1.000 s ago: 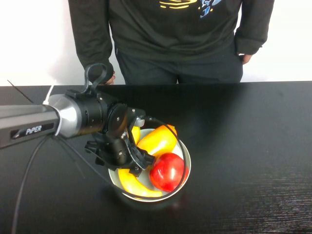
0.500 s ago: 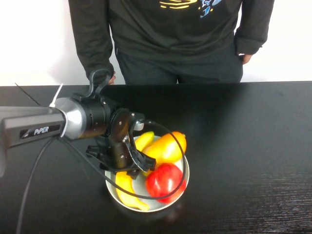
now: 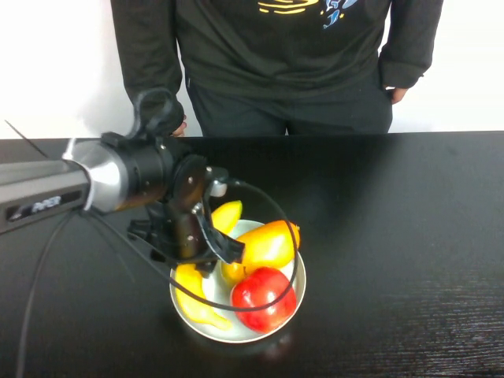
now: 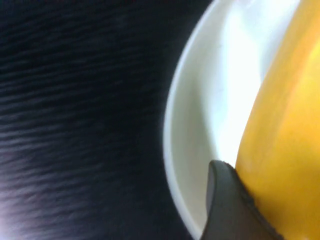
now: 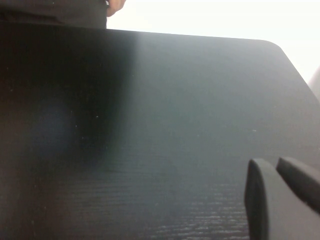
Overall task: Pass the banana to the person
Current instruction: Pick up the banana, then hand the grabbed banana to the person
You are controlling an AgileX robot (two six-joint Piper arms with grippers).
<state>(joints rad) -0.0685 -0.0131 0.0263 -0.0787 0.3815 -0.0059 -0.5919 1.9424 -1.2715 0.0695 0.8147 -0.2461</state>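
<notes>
The banana (image 3: pixel 194 298) lies curved along the left inside of a white bowl (image 3: pixel 236 337), with its upper end (image 3: pixel 227 214) sticking up past the rim. My left gripper (image 3: pixel 211 258) reaches down into the bowl and is shut on the banana's middle. In the left wrist view one dark finger (image 4: pixel 225 210) presses against the yellow banana (image 4: pixel 285 125), next to the bowl's rim (image 4: pixel 175 125). The person (image 3: pixel 276 71) stands behind the table's far edge, one hand (image 3: pixel 179 124) at the edge. My right gripper (image 5: pixel 274 164) is shut and empty over bare table; it does not show in the high view.
A yellow-orange mango-like fruit (image 3: pixel 269 244) and a red apple (image 3: pixel 264 298) share the bowl, to the right of the banana. A black cable (image 3: pixel 293 236) loops from the left arm over the bowl. The black table (image 3: pixel 394 220) spreads to the right.
The left gripper has pulled back and up a little. The banana's upper end has risen above the rim, and the bowl and its fruits have shifted slightly.
</notes>
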